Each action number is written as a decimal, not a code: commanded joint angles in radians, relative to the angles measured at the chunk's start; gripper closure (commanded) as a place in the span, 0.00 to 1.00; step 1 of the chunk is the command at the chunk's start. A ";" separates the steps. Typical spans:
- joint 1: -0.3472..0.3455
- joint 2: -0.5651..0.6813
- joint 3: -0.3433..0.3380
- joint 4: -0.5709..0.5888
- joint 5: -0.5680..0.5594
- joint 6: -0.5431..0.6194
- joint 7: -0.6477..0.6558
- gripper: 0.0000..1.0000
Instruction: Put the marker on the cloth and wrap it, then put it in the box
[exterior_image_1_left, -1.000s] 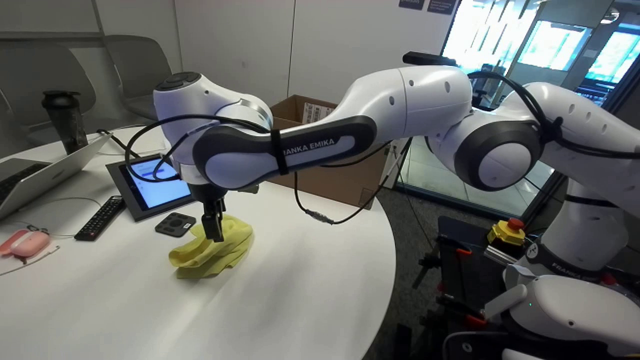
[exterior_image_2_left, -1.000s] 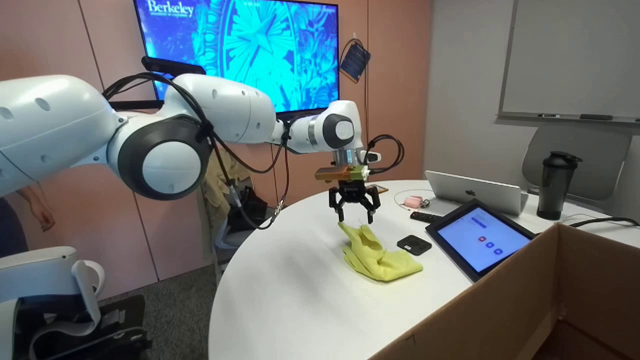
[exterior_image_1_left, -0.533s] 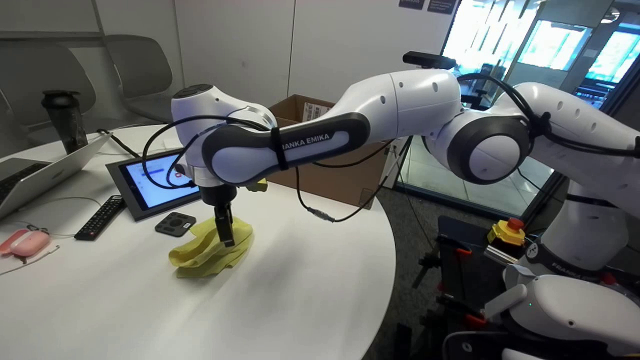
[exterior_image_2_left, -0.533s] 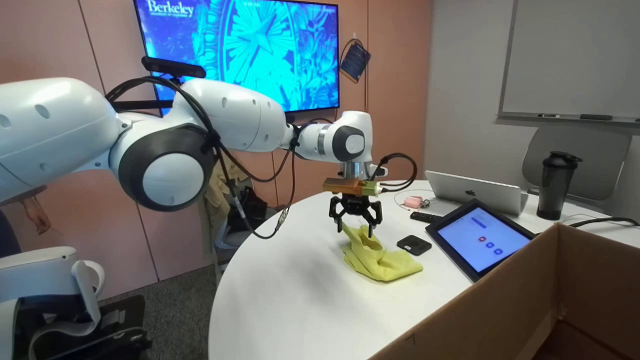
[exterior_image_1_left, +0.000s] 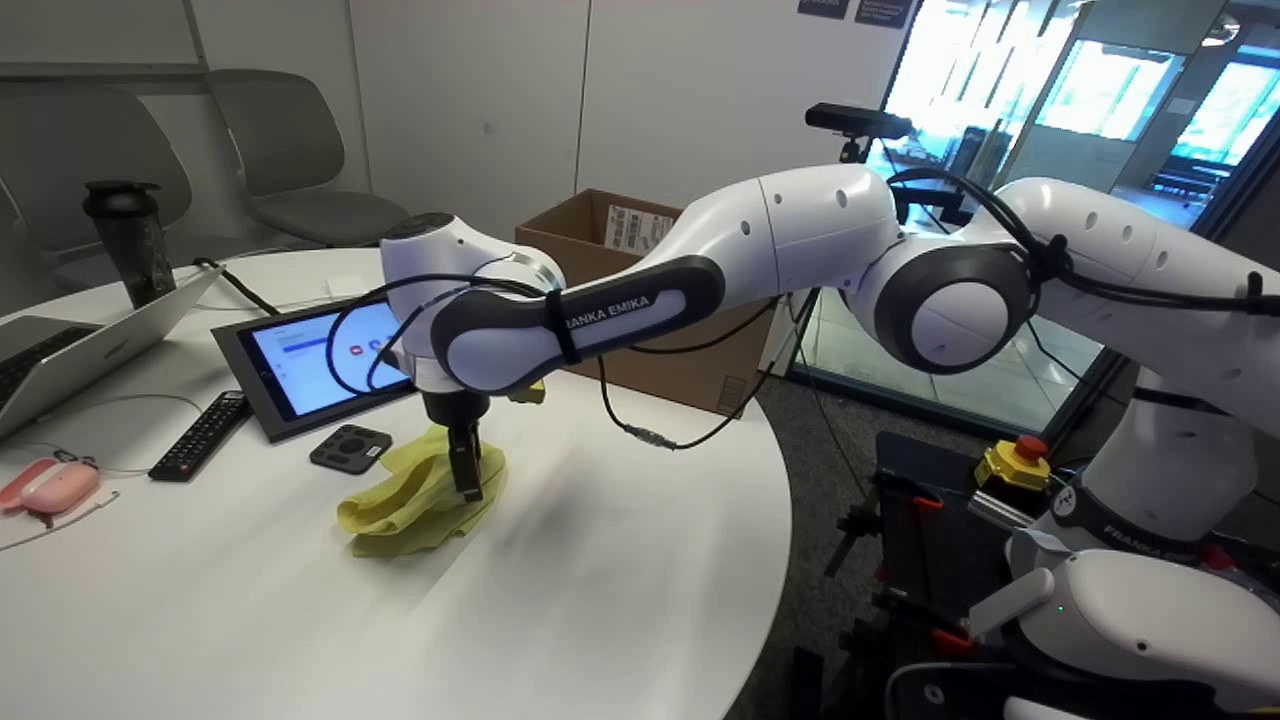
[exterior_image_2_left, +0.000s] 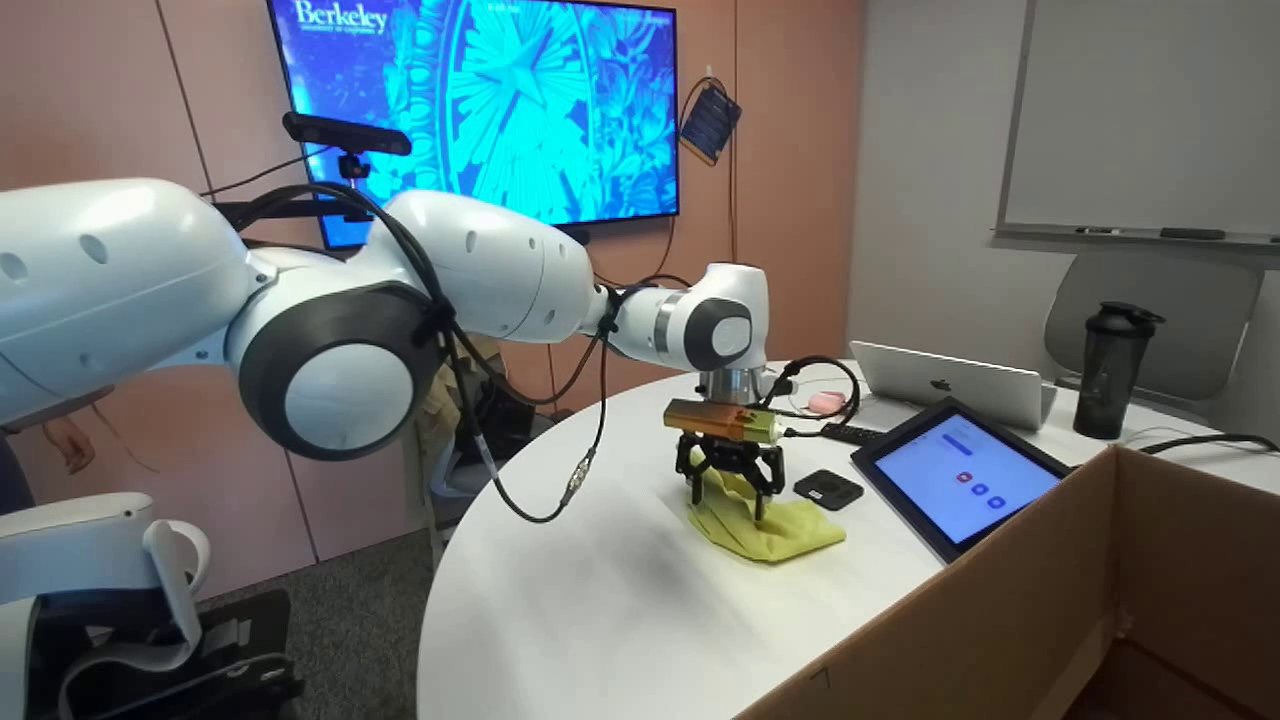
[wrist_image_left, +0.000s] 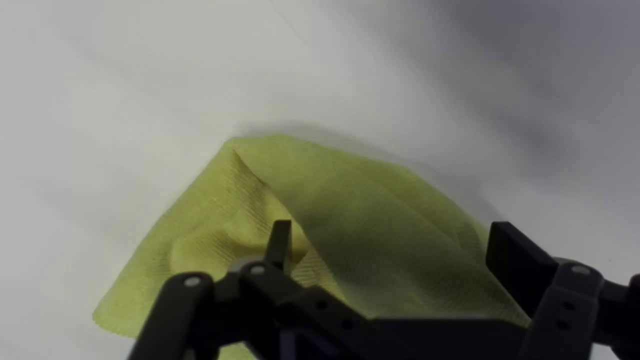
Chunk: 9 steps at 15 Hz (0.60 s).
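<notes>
The yellow cloth (exterior_image_1_left: 400, 515) lies folded and crumpled on the white table, and a fold of it (wrist_image_left: 360, 210) fills much of the gap between the fingers in the wrist view. My gripper (exterior_image_2_left: 728, 506) points down at the cloth with its fingers wide apart, one on either side of that fold. Nothing is clamped; whether the fingertips touch fabric I cannot tell. No part of the marker shows; it is hidden or out of view. The brown cardboard box (exterior_image_1_left: 660, 375), open at the top, stands beyond the tablet in an exterior view and fills the near corner (exterior_image_2_left: 960, 630) elsewhere.
Close by the cloth sits a flat black square device (exterior_image_2_left: 828, 490). A tablet (exterior_image_2_left: 960, 480), a black remote (exterior_image_1_left: 200, 435), a laptop (exterior_image_2_left: 950, 385), a pink case (exterior_image_1_left: 60, 487) and a dark bottle (exterior_image_2_left: 1112, 370) also occupy the table. Cables hang from my arm.
My gripper has come down from above the cloth to its level, shifting rightward in both exterior views, fingers staying wide. The cloth and box have not moved.
</notes>
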<state>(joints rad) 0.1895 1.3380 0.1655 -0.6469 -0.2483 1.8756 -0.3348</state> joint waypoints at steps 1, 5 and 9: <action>-0.008 0.028 0.015 0.016 0.016 0.075 0.010 0.00; -0.004 0.061 0.006 0.020 0.010 0.139 0.023 0.00; 0.001 0.085 -0.013 0.016 -0.003 0.144 0.061 0.01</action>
<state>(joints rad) 0.1871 1.3933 0.1650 -0.6503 -0.2482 2.0000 -0.3081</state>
